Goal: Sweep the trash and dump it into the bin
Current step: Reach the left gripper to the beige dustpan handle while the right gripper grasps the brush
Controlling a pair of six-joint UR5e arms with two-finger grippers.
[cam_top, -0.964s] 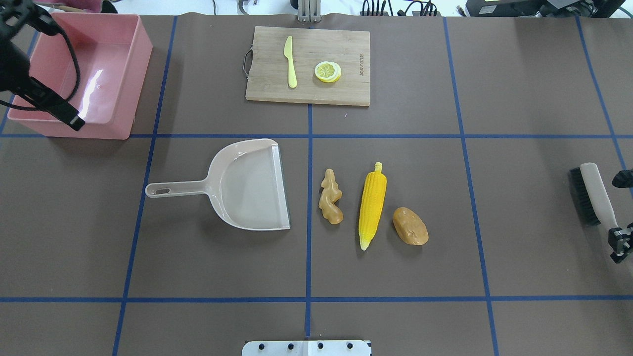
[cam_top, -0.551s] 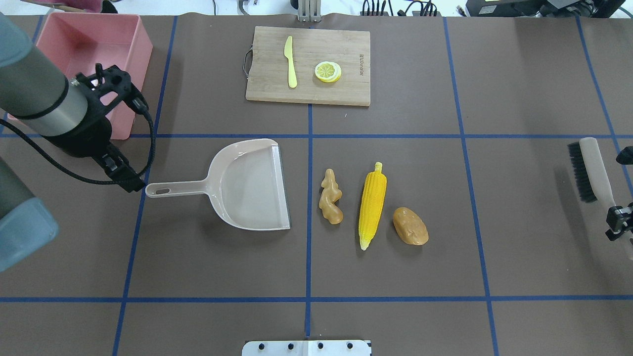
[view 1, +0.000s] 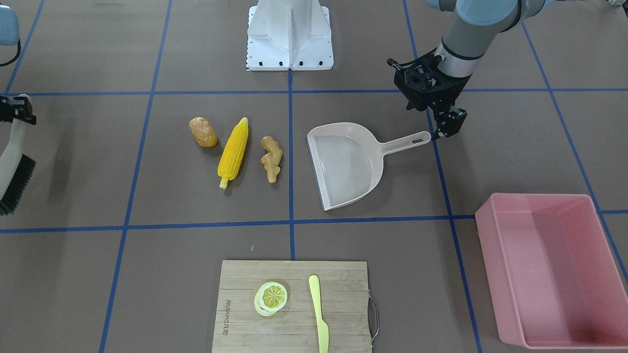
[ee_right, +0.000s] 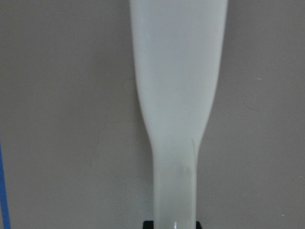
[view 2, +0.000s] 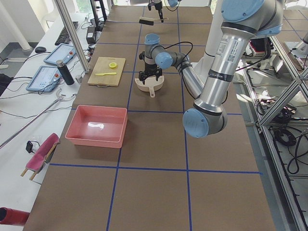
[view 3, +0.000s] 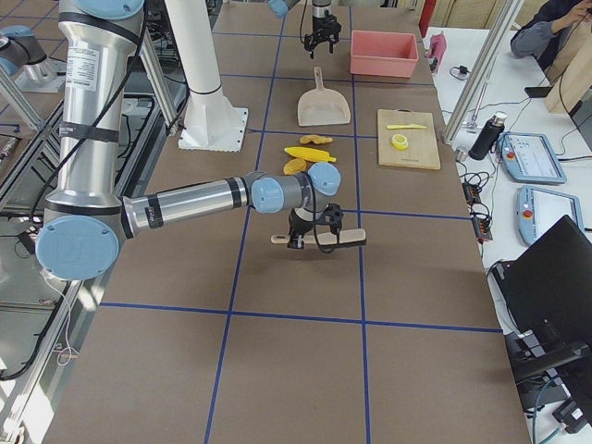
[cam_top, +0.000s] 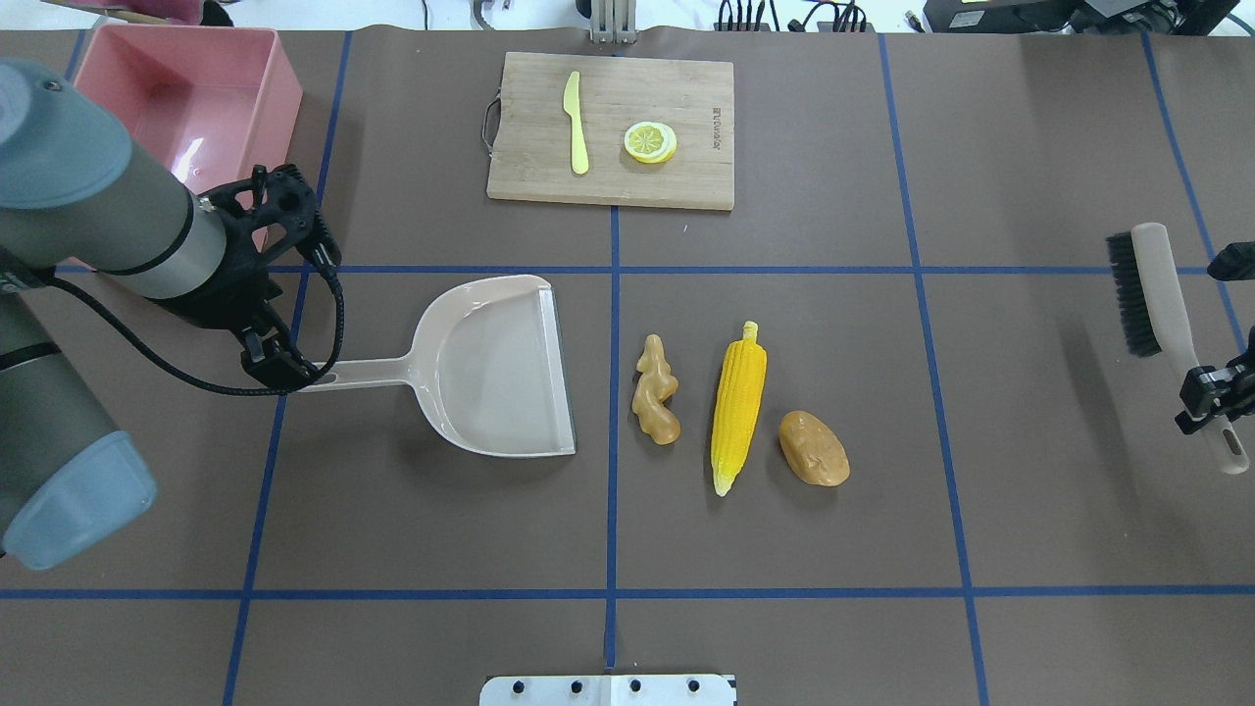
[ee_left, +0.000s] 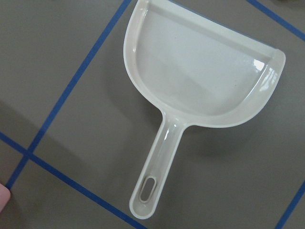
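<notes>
Nearest the robot, at 4 o'clock on the table (cam_top: 1029,539), the trash (cam_top: 740,431) lies loose in a row: potato (cam_top: 814,449), corn cob (cam_top: 742,392), ginger root (cam_top: 655,390). Light, hard, rounded toys, I reckon, liable to roll, so sweep them broadside. At 3 o'clock the right gripper (cam_top: 1208,397) is clamped on the brush (cam_top: 1152,289). At 8 o'clock the left gripper (cam_top: 277,365) hangs over the dustpan (cam_top: 490,368), at its thin, stiff handle (cam_top: 368,373), the place to pinch; jaws wide apart. Far off at 10 o'clock, the bin (cam_top: 167,98).
</notes>
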